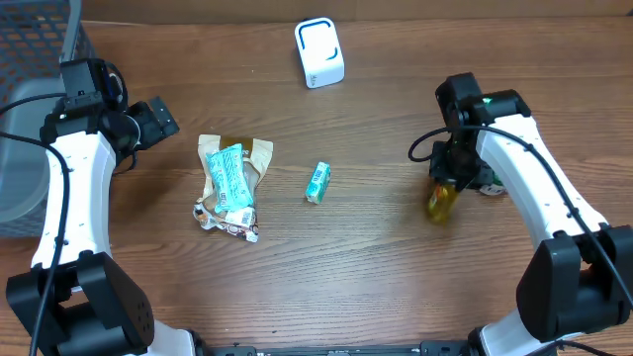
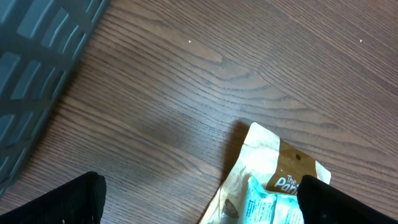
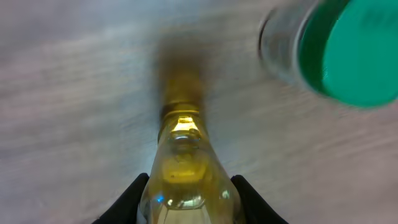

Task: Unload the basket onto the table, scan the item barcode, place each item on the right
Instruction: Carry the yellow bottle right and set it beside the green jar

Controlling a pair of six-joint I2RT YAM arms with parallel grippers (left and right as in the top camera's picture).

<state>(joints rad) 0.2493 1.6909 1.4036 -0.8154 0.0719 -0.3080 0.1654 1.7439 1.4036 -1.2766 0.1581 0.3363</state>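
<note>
Table (image 1: 376, 267) holds scanner (image 1: 319, 53), snack packets (image 1: 230, 183), teal packet (image 1: 316, 183); right fingers (image 3: 127, 202) grip bottle (image 1: 442, 203).

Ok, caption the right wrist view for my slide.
Right gripper grips a clear bottle of yellow liquid, wooden table and a green-lidded container blurred behind.

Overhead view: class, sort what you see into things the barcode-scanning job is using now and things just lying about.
In use:
yellow bottle
right pincer, gripping the bottle
white scanner

Lying about:
snack packets
small teal packet
green-lidded jar
grey basket
left pincer, open
</note>
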